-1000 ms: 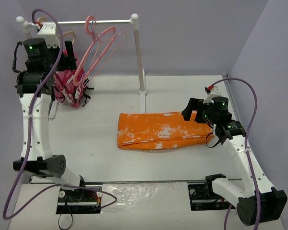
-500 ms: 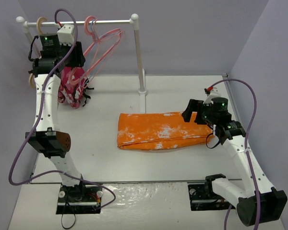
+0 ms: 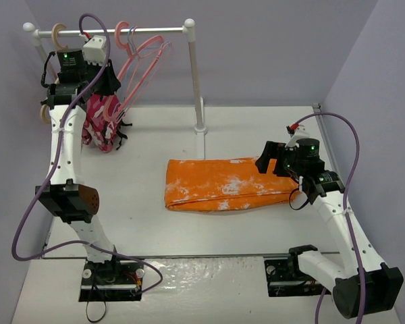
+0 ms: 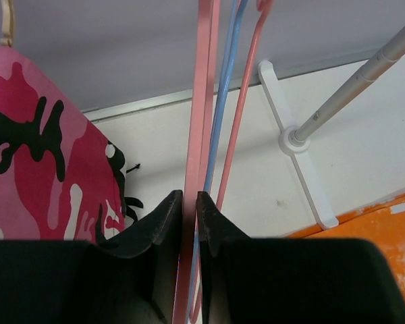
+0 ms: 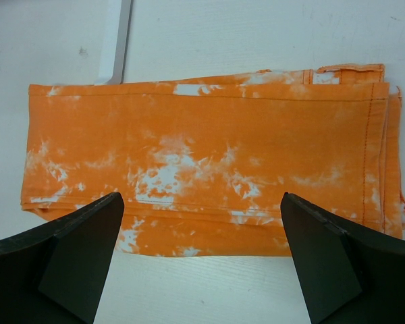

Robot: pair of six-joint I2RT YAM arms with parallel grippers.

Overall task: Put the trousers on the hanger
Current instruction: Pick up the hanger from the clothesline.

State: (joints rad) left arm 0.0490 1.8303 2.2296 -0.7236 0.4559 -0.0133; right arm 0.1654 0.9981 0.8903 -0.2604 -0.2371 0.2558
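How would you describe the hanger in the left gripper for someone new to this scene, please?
Look at the white rail at the table's far left. The hanger is the thick salmon-pink one in the left gripper; the blue hanger and pink wire hanger beside it are thin.

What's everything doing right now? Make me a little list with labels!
trousers: orange with white blotches, folded flat on the table
hanger: pink, hanging on the rail
left gripper: shut on the hanger's bar
right gripper: open wide, over the trousers
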